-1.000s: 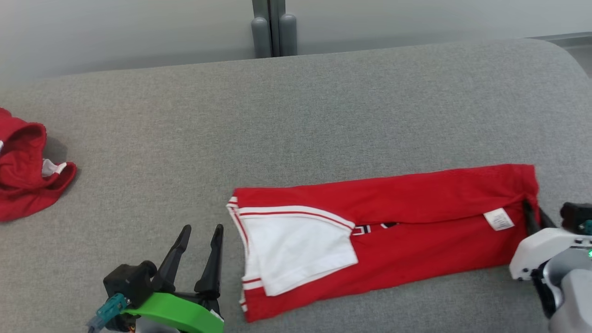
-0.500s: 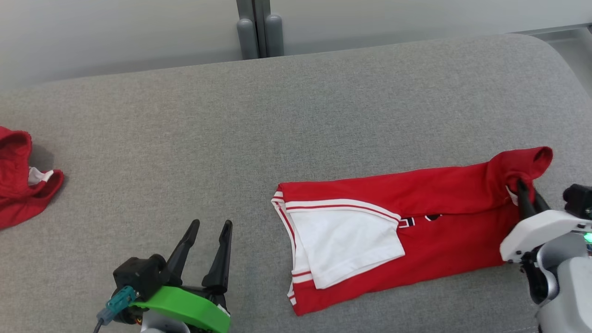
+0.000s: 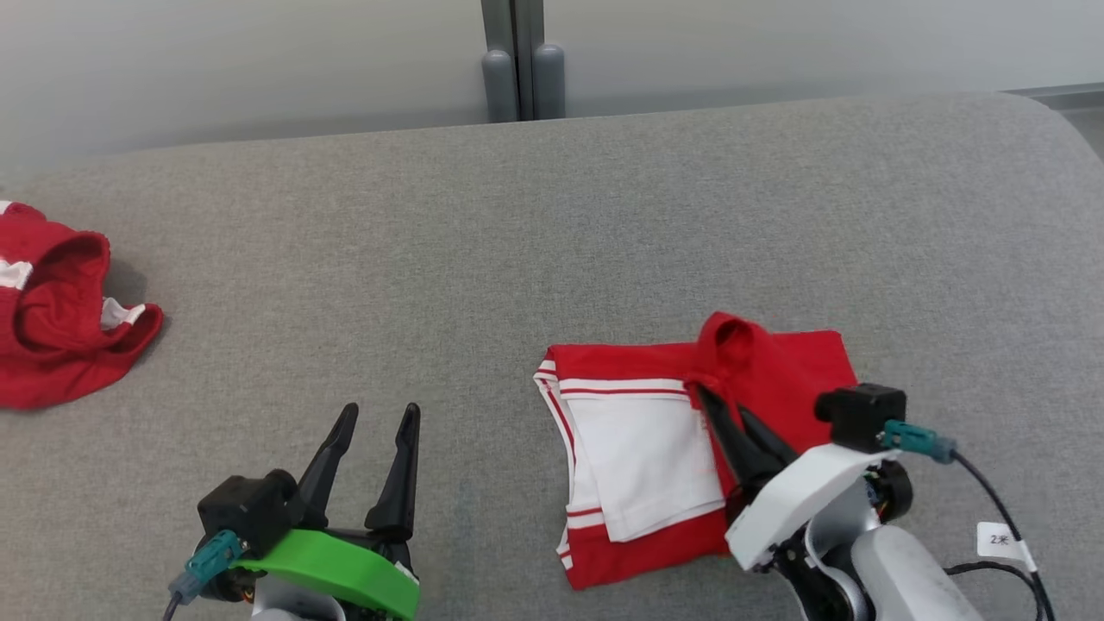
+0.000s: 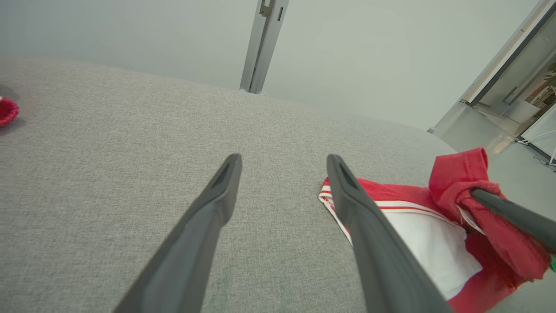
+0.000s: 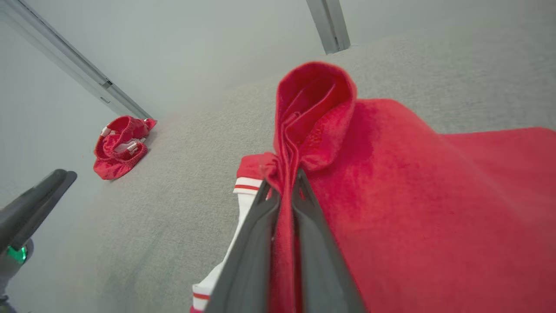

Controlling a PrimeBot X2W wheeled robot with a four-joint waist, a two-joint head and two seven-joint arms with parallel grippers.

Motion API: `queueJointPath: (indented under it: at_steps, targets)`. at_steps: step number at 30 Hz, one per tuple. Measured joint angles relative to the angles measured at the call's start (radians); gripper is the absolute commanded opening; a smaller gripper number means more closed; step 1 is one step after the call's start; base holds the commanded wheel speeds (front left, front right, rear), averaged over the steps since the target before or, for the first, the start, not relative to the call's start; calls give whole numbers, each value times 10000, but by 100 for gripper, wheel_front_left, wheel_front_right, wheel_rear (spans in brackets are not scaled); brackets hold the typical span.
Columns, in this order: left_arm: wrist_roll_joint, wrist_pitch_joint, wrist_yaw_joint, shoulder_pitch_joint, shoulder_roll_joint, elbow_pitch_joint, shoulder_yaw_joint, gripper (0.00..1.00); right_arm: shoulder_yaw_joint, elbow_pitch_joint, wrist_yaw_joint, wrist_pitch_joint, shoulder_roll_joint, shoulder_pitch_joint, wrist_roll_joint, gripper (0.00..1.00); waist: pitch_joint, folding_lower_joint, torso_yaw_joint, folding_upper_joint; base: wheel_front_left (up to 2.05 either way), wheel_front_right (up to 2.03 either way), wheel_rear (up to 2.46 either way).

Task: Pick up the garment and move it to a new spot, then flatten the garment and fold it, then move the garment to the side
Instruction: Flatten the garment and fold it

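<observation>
Head view shows us our right tool (image 3: 718,401) pinching a raised fold of the red garment (image 3: 780,366), which lies part-folded on the grey surface (image 3: 431,259). Our left tool (image 3: 380,412) stands wide and empty to its left.

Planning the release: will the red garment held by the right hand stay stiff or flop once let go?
Probably floppy: the red garment bunches into a loop where the right hand pinches it. Likely light, as that pinch alone lifts the edge. The textured grey cushion should limit sliding.
</observation>
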Motion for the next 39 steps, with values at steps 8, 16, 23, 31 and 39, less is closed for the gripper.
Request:
queueJointPath:
  at_steps: [8,16,23,31,39]
  targets:
    - [-8,-8,-29,0,-104,73,-4,100,2123,1141,-2,-522,2,-616,1003,0,-63,0,353,0,0,0,0]
    - [0,-29,-90,5,-201,151,82,100,3101,2470,-2,-1051,-6,-1407,1381,100,-45,0,484,0,0,0,0]
    - [58,-40,-184,12,-330,249,40,100,3697,2721,-2,-1703,8,-1895,1776,100,-81,1,430,0,0,0,0]
    - [238,-42,-274,12,-583,376,-2,100,2428,3147,-2,-2633,12,-2170,-10,100,-251,0,301,0,0,0,0]
    - [1306,-59,-357,26,-1246,433,988,100,-240,2203,-2,-2894,8,-1406,-2621,100,-659,1,148,0,0,0,0]
